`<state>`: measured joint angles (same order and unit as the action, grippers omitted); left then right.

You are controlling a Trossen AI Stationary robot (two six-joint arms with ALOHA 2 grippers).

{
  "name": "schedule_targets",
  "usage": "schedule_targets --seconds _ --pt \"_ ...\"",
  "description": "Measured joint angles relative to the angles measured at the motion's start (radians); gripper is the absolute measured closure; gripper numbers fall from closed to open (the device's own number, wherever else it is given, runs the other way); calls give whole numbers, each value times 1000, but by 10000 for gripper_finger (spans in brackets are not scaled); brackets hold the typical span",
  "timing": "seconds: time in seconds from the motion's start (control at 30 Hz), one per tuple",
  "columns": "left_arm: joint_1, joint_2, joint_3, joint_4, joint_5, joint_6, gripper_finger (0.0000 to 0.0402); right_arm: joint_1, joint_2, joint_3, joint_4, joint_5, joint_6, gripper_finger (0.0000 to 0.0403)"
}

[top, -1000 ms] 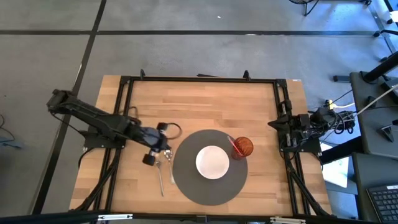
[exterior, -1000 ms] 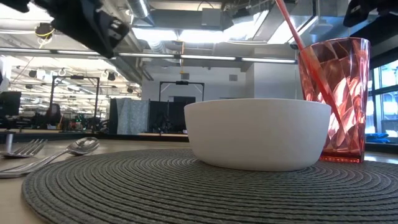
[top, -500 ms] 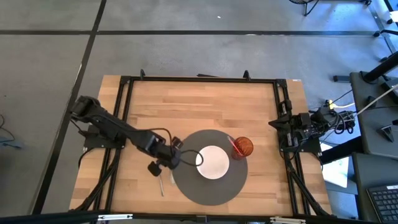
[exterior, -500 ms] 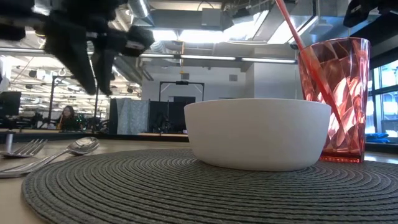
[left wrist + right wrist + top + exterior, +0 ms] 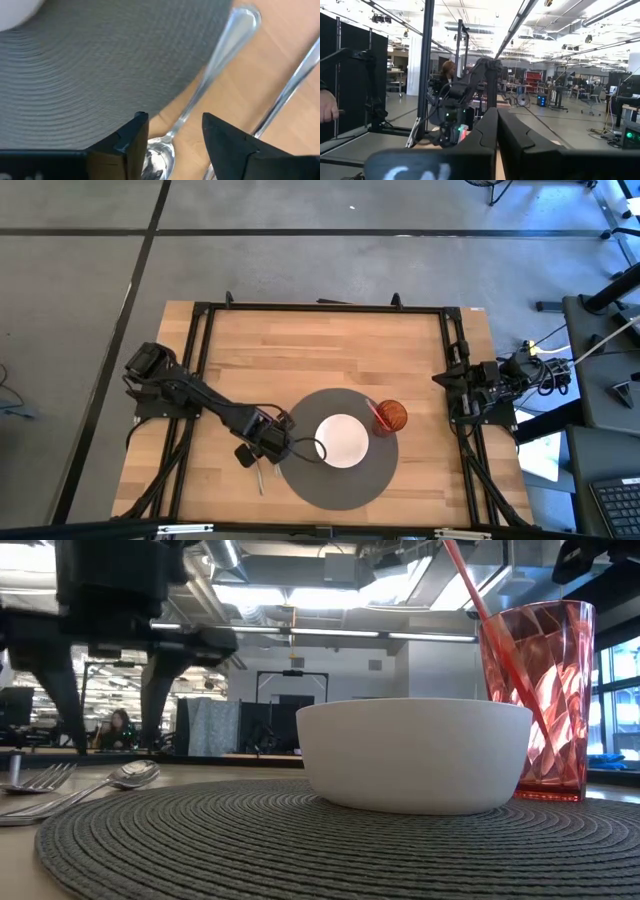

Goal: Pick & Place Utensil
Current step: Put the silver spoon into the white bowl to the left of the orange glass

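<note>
A silver spoon (image 5: 200,100) lies at the left edge of the round grey placemat (image 5: 300,480), its handle and bowl (image 5: 157,155) on the wood. A silver fork (image 5: 290,95) lies on the wood beside it. My left gripper (image 5: 175,132) hovers open just above the spoon. Its fingers stand on either side of the spoon's neck, near the bowl, and clear of it in the low view (image 5: 108,730). My right gripper (image 5: 497,130) waits shut at the table's right edge (image 5: 445,380).
A white bowl (image 5: 342,440) stands in the middle of the placemat. A red tumbler (image 5: 392,416) with a red straw stands at the mat's far right. Bare wood lies on the far half of the table. A person shows in the room beyond.
My left gripper has moved toward the table's near edge and come down over the spoon. Its fingers, shut a second ago, have opened about halfway. Spoon and fork have stayed where they were.
</note>
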<state>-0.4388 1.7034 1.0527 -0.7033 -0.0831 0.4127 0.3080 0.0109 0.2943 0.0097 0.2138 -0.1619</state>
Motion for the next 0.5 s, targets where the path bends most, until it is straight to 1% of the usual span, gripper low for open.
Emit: schedule_targets --seconds 0.2,0.5 --pt "-6 36 0 -11 -10 71 222 0 0 0 0 1 -2 393" --pt "-3 115 6 -13 11 108 252 0 0 0 0 3 -3 393"
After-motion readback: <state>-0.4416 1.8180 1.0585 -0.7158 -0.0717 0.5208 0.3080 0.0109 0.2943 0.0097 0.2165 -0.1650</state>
